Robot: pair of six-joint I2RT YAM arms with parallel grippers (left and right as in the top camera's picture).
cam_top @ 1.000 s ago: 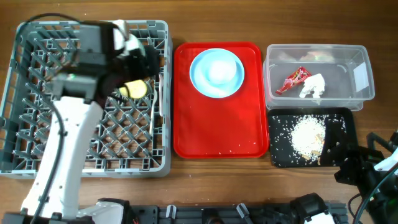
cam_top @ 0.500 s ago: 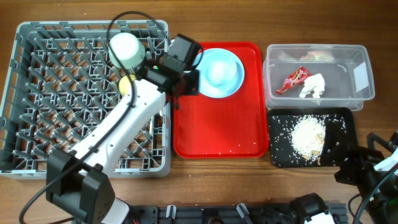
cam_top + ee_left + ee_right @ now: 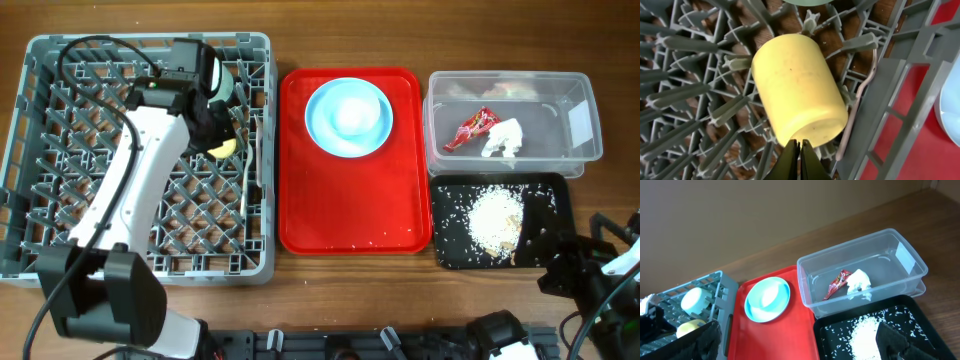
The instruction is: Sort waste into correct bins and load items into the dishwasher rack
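Fig.: L jaws, pressed together w/ nothing between, are hovering at the end of the yellow cup, which is lying on its side among pegs, far right of the rack. R jaws are resting apart, near right. Risk: the cup is sitting loose, so a nudge could roll it.

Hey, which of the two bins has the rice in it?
The shallow black tray holds the rice; the clear tub beside it has only a red wrapper and a white tissue.
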